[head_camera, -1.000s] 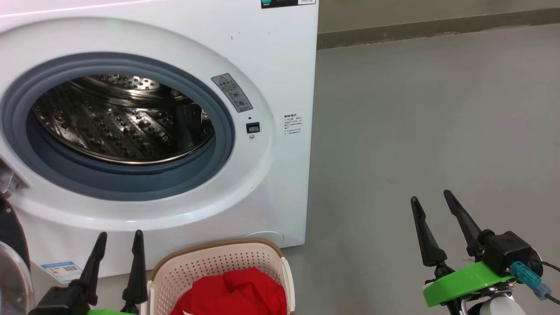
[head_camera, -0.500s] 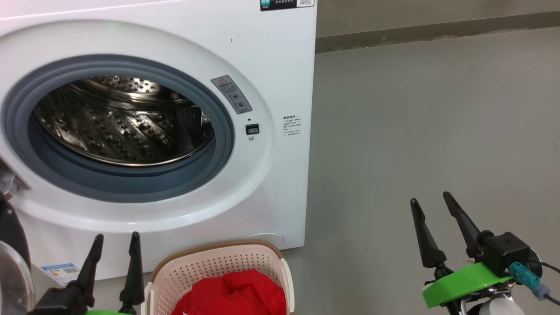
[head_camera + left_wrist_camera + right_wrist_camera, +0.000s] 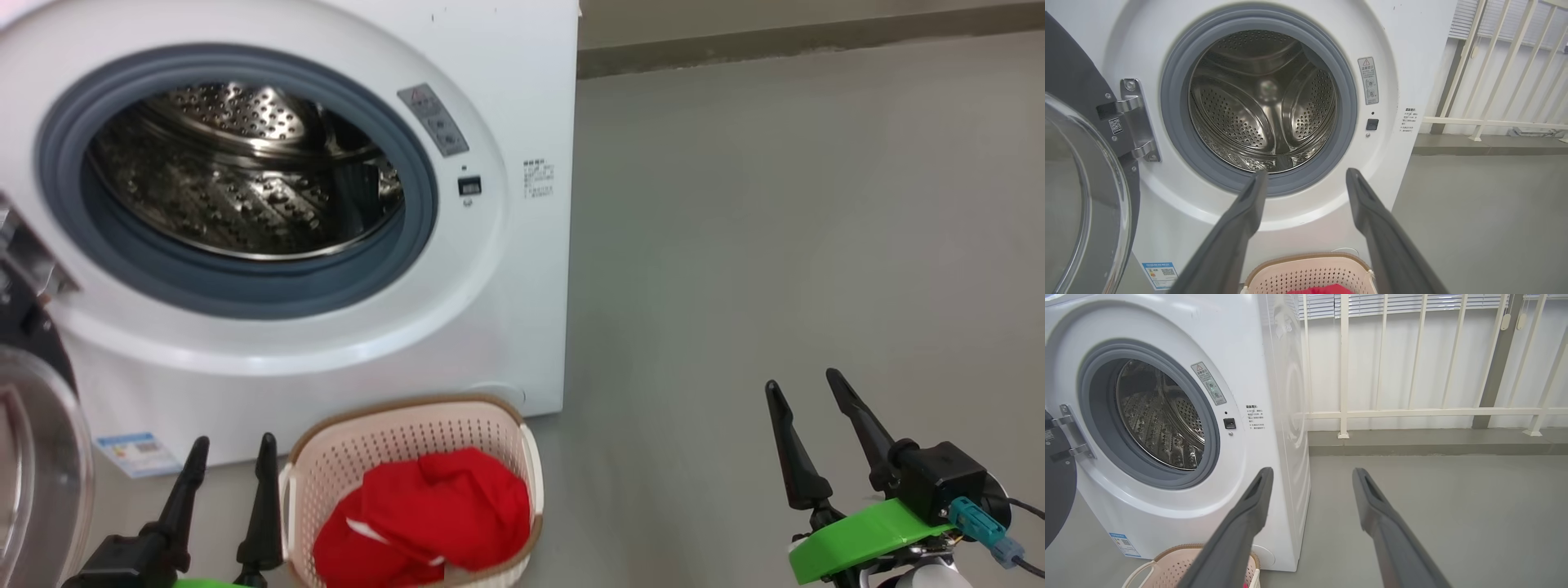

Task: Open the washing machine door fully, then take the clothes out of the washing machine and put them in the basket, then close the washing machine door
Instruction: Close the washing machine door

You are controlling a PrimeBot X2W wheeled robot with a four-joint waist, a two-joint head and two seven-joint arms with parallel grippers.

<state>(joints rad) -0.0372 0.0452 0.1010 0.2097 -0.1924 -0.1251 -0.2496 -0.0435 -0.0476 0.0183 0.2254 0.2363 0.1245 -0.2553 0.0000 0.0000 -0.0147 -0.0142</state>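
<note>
Head view
- washing machine (image 3: 522,310): white front-loader, upper left of frame. Its grey rubber ring (image 3: 245,287) surrounds the drum (image 3: 237,171), where bare perforated steel shows.
- door (image 3: 33,457): swung open at the machine's left side, glass bowl at the frame edge.
- basket (image 3: 408,404): on the floor (image 3: 775,204) just in front of the machine's lower right corner.
- clothes (image 3: 424,514): red heap inside the basket, with a little white trim showing.
- left gripper (image 3: 233,441): in front of the machine, just left of the basket. Jaws parted, nothing between them.
- right gripper (image 3: 802,380): well to the right of the machine, over bare floor. Jaws spread, nothing held.

Left wrist view
- left gripper (image 3: 1307,173): fingers wide apart, tips level with the lower edge of the machine's ring.
- door (image 3: 1081,196): open, hanging from a metal hinge (image 3: 1133,118) on the machine's left.
- basket (image 3: 1306,261): below the machine's opening, with a sliver of red clothes (image 3: 1323,290) inside.

Right wrist view
- right gripper (image 3: 1312,471): fingers wide apart, to the right of the machine's front corner.
- railing (image 3: 1412,412): cream, behind and to the right of the machine.
- basket (image 3: 1175,555): at the machine's foot.
</note>
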